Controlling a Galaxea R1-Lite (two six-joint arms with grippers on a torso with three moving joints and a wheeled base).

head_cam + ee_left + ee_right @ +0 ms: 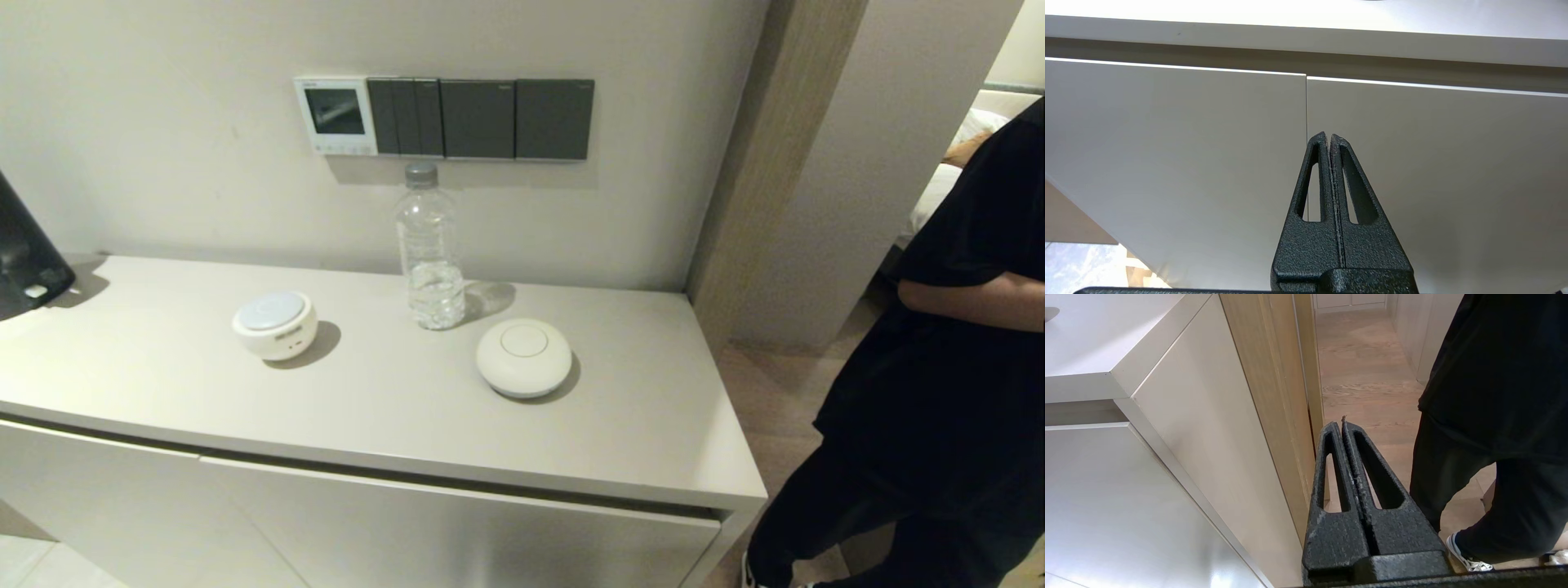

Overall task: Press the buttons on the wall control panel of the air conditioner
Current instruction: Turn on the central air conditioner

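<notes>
The air conditioner's wall control panel [335,115] is a small white square thermostat with a dark screen, on the wall at the left end of a row of dark grey switch plates [480,118]. Its buttons [341,149] form a row of tiny pale keys along its bottom edge. Neither gripper shows in the head view. My left gripper [1328,135] is shut and empty, low in front of the cabinet doors [1208,155]. My right gripper [1341,424] is shut and empty, low beside the cabinet's right side [1208,428].
On the grey cabinet top [163,384] stand a clear water bottle [428,249] below the switches, a white round device with a blue top [275,324] and a white round puck [524,357]. A person in black [955,367] stands at the right. A dark object [24,253] is at the left edge.
</notes>
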